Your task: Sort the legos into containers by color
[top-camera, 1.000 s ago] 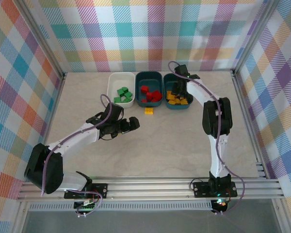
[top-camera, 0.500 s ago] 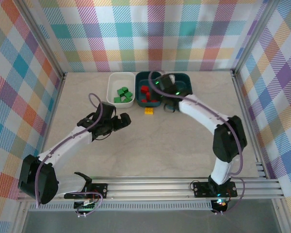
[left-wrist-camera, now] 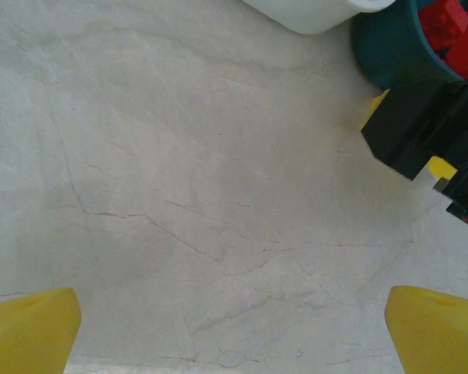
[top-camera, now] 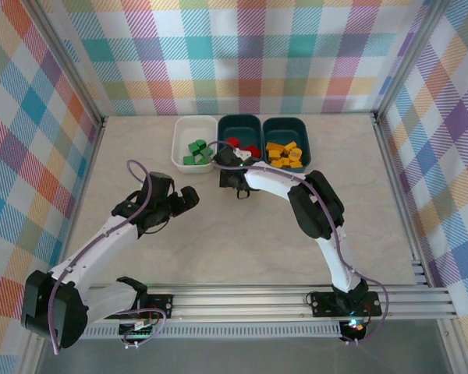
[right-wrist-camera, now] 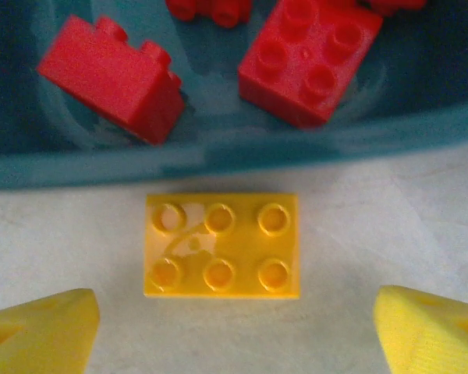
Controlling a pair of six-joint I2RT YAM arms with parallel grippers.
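A yellow six-stud lego (right-wrist-camera: 222, 245) lies flat on the table, just outside the wall of the middle teal tub (right-wrist-camera: 218, 160). My right gripper (right-wrist-camera: 234, 335) hangs open over it, its yellow fingertips (right-wrist-camera: 433, 327) wide on both sides and touching nothing. Red legos (right-wrist-camera: 308, 58) lie inside that tub. From above, the white tub (top-camera: 177, 144) holds green legos (top-camera: 196, 149), the middle teal tub (top-camera: 240, 118) red ones and the right teal tub (top-camera: 287, 121) yellow ones (top-camera: 285, 154). My left gripper (top-camera: 186, 199) stands open over bare table.
The three tubs stand side by side at the back of the marble-look table (top-camera: 242, 234). In the left wrist view the white tub's corner (left-wrist-camera: 312, 12), the middle teal tub (left-wrist-camera: 390, 62) and the black right gripper (left-wrist-camera: 429, 140) sit at the upper right.
My right arm swung left from the yellow tub, across the red tub, down over the loose yellow lego. My left arm drew back to the left.
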